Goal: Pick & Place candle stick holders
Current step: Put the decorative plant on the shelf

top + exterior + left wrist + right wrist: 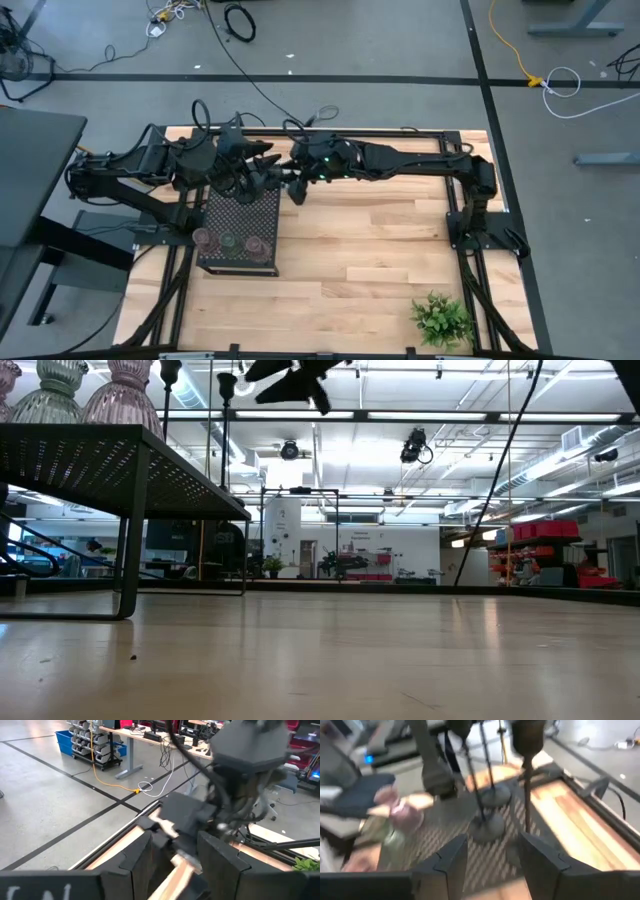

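Three black candle stick holders with thin stems stand on their round bases (487, 827) at the far end of the black perforated stand (240, 235). Squat glass holders (228, 240), pinkish and pale green, sit in a row along the stand's near edge and also show in the right wrist view (402, 812). My right gripper (492, 865) hovers open just right of the black holders, pointing at them, with nothing between its fingers. My left gripper (175, 870) hangs open above the stand's far end, with nothing in it, facing the right arm (250, 755).
The stand occupies the table's left part, raised on legs (128, 530), with the holders on top. A green leafy plant (440, 320) sits at the near right corner. Bare wooden tabletop (380, 250) lies between the stand and the plant.
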Robot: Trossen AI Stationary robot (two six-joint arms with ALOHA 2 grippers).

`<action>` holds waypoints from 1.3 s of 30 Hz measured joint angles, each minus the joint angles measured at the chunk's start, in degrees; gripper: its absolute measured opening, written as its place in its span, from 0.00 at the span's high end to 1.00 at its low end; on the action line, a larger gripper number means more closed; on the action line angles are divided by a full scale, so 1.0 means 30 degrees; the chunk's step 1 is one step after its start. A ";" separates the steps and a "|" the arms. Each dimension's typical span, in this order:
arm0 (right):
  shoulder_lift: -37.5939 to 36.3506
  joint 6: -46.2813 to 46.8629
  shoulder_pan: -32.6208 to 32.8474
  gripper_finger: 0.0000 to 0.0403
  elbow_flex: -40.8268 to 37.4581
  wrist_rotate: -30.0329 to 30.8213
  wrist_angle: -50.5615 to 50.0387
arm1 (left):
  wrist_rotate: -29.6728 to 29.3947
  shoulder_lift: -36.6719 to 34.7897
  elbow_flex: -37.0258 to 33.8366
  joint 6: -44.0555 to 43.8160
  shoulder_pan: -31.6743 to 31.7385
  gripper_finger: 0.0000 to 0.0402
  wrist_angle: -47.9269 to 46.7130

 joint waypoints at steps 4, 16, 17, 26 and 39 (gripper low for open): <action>-0.1028 -0.0046 0.0865 0.57 0.0015 -0.0007 -0.3375 | 0.0004 -0.0007 0.0000 -0.0024 -0.0007 0.60 0.0000; -0.3113 0.4294 0.6072 0.57 0.0015 0.1666 -1.3151 | 0.0007 -0.0029 0.0000 -0.0058 -0.0005 0.60 0.0000; -0.3144 0.4916 0.6602 0.57 0.0022 0.2187 -1.3834 | 0.0007 -0.0029 0.0000 -0.0058 -0.0002 0.60 0.0000; -0.3246 1.0603 1.1007 0.57 0.0022 0.4267 -1.6721 | 0.0007 -0.0029 0.0000 -0.0066 0.0000 0.60 0.0000; -0.2502 1.6775 1.5784 0.57 0.0022 0.4077 -1.6952 | 0.0007 -0.0029 0.0000 -0.0080 0.0000 0.60 0.0007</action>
